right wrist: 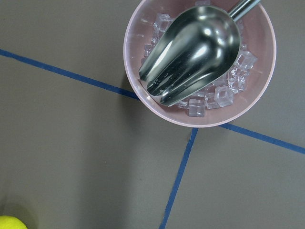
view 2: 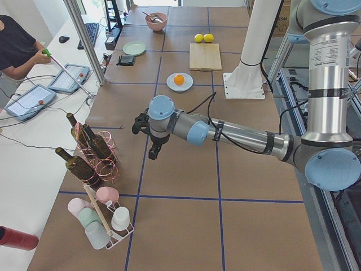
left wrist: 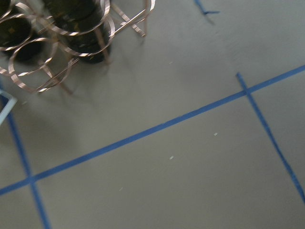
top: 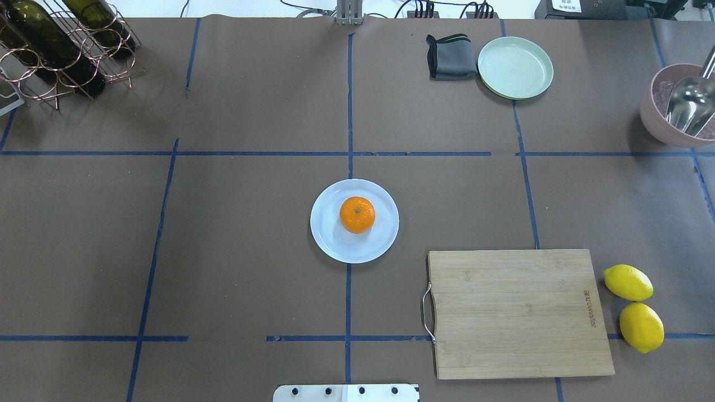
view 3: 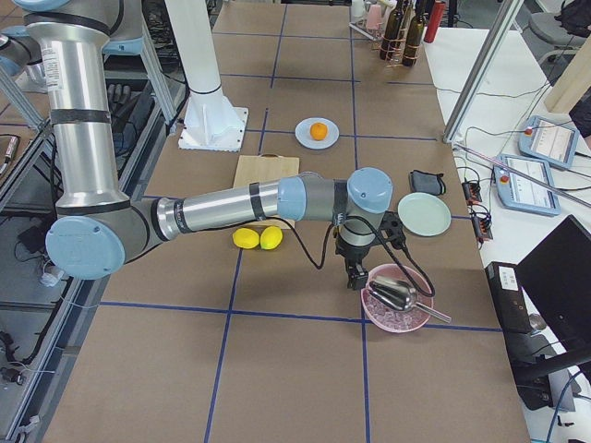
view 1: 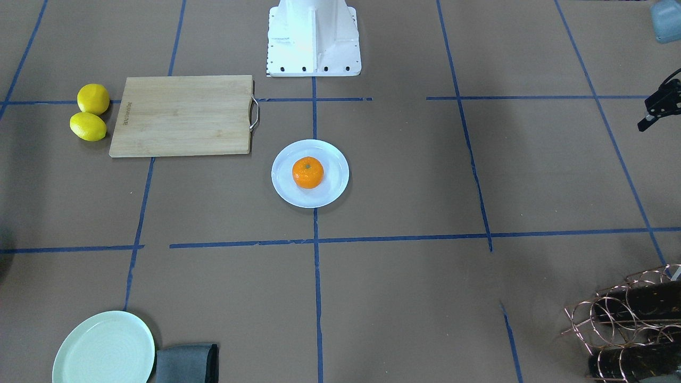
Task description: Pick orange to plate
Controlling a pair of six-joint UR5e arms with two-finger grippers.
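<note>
Though aloft, left end effector (view 2: 153,153) empty

Bright orange (top: 357,214), stem up, centred on pale blue-white plate (top: 329,244)

1 orange (top: 357,214), 1 white plate (top: 329,240), 1 green plate (top: 515,67), 2 lemons (top: 628,282), 1 board (top: 519,312), 1 cloth (top: 451,57)

Left arm (view 2: 242,136): silver tube links, pale-blue round joint caps, black bands on tubes, black cable looped along forearm. Right arm (view 3: 222,210): same silver links, pale-blue caps, black bands, black cable at wrist. Left gripper (view 2: 153,151) and right gripper (view 3: 355,277): black. Pedestal (view 1: 314,37): white ribbed column, flat base plate, row of four dark bolt holes.
</note>
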